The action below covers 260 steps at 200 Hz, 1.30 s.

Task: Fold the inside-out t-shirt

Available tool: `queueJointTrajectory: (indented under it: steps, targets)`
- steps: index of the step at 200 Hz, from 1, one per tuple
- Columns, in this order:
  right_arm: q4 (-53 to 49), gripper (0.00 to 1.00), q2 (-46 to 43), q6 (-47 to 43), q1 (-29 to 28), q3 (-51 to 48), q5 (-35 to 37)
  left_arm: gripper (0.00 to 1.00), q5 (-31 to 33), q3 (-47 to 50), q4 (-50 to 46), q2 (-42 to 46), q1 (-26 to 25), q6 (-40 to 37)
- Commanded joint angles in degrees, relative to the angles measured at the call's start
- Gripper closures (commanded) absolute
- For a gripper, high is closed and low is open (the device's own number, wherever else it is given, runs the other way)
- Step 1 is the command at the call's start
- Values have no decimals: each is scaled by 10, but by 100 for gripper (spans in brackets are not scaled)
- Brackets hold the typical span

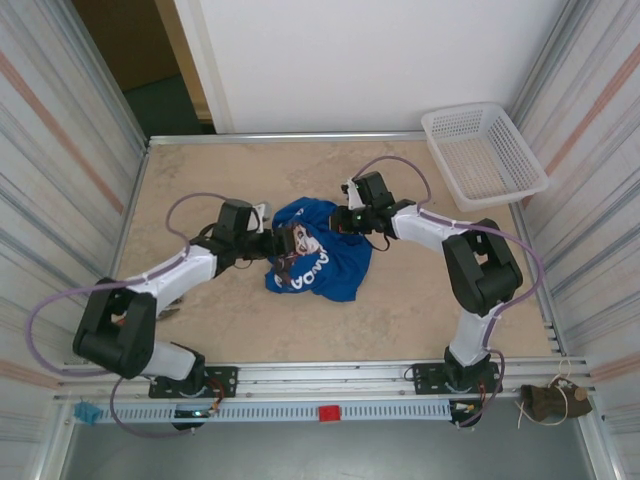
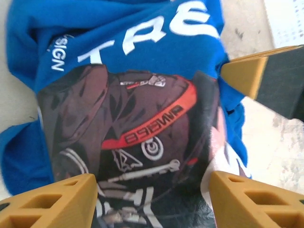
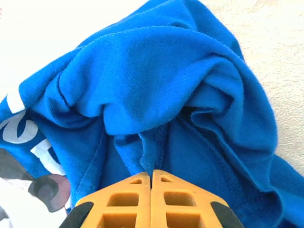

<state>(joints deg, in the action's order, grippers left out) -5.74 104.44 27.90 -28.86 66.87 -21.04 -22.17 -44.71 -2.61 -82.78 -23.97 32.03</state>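
The inside-out t-shirt (image 1: 315, 262) lies bunched in a heap at the centre of the table (image 1: 200, 180), blue cloth uppermost toward the top of the frame, dark graphic print (image 2: 142, 137) and white lettering showing toward the lower left. The right gripper (image 1: 342, 222) is at the heap's upper right edge. Its jaws are closed flat together, and a ridge of blue cloth runs straight into the tips, so it is judged to be pinching the fabric. The left gripper (image 1: 268, 240) is at the heap's left edge with jaws open, fingers (image 2: 52, 204) straddling the print and holding nothing. Step in hand, as judged: securing a second hold so the heap can be drawn out flat. To do it well, the left jaws should close on a single edge or hem rather than the middle of the print, well apart from the right-hand hold. The two holds should then part evenly, without dragging the garment toward the white basket (image 1: 482, 155) at upper right. The top view gives the heap's outline and both arms' approach, but not the jaws. The right wrist view shows the cloth ridge at the closed tips. The left wrist view shows the open gap and the print beneath.
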Motion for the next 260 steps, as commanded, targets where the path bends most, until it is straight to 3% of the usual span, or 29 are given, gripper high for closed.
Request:
queueJointTrajectory:
  steps: [1,14,32,88,145,152,175,186,226,260]
  targets:
    - [-14,100,-42,-6,15,9,-15,37,7,-30,40,-53,-6,16]
    - [-20,100,-80,-10,26,4,-27,49,0,-45,51,-83,-5,19]
    - [-37,100,-151,-21,45,-6,-26,100,-11,-69,42,-106,5,15]
    - [-71,100,-385,-18,147,-59,31,100,-42,-109,-59,-4,68,-65]
    - [-26,100,-407,12,156,-142,4,100,-80,-150,-100,59,120,-92]
    - [-19,100,-409,13,153,-144,-5,98,-88,-151,-95,59,113,-87]
    - [-22,100,-415,8,141,-129,-11,58,-48,-133,-62,58,43,-95]
    - [-27,100,-417,7,137,-121,-14,50,-21,-126,-39,52,0,-101]
    - [-29,100,-435,20,123,-114,-18,41,56,-162,32,-1,-129,-86]
    - [-22,100,-469,40,115,-113,-16,38,84,-205,69,-50,-177,-65]
